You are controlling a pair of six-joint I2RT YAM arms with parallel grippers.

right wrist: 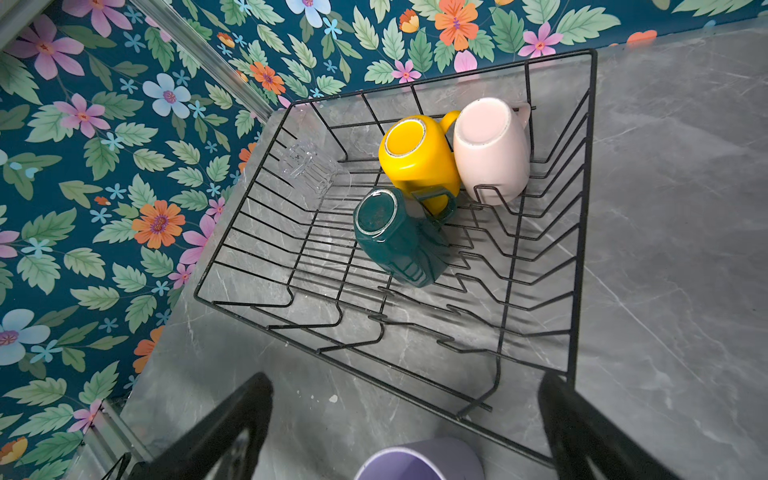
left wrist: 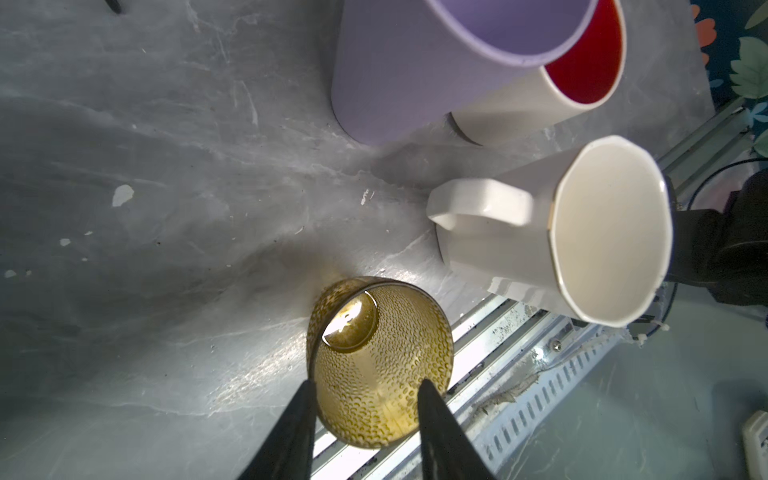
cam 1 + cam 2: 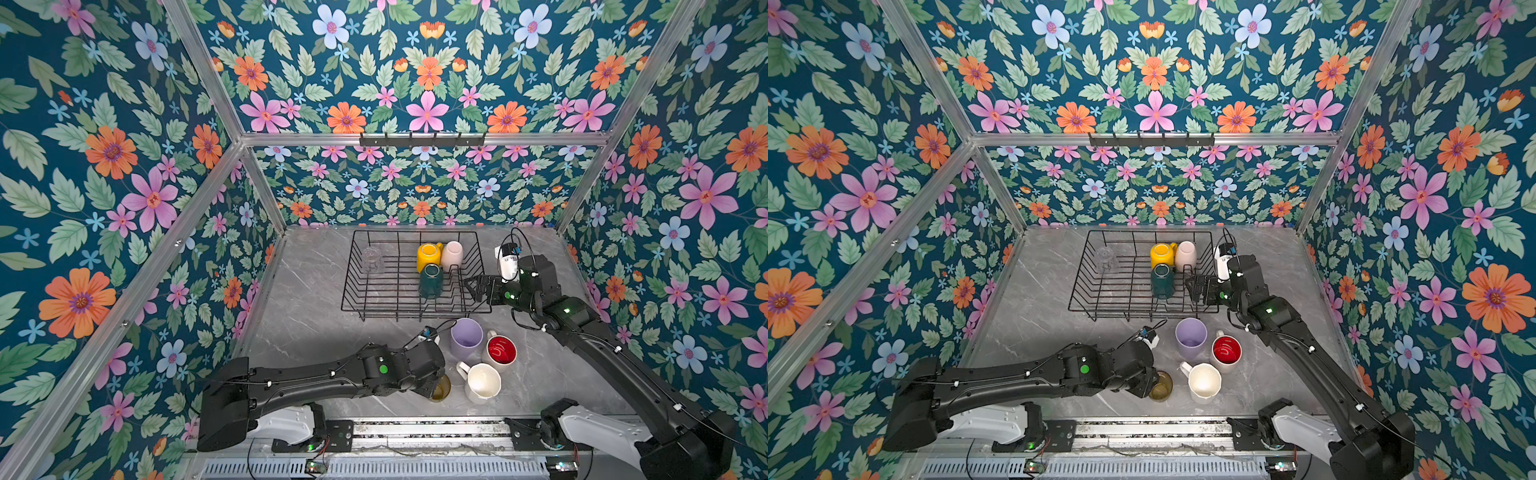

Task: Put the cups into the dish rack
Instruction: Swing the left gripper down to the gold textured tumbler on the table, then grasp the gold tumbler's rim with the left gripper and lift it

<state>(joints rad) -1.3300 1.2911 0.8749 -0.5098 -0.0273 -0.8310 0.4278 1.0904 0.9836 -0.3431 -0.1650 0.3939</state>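
You have 4 of 8 cups (image 3: 429, 257) in dish rack (image 3: 386, 286) | 4 left near desk's (image 3: 316, 299) front edge | your left gripper (image 2: 365, 384) straddles olive-amber glass (image 2: 384, 336), grip untellable | right gripper (image 1: 405, 386) apart, empty

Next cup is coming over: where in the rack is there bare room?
Black wire dish rack: bare floor between the clear glass and dark green ceramic mug, out to the near rim. Crowded far right: yellow mug, cream cup.

Black wire dish rack (image 3: 386, 286) holds yellow mug (image 3: 429, 257), cream cup (image 3: 452, 255), dark green mug (image 3: 431, 282) bottom-up; clear glass (image 3: 371, 257) probably too. In front, upright: lilac tumbler (image 3: 466, 338), red-lined white mug (image 3: 500, 351), white mug (image 3: 482, 384), olive-amber glass (image 3: 441, 390).
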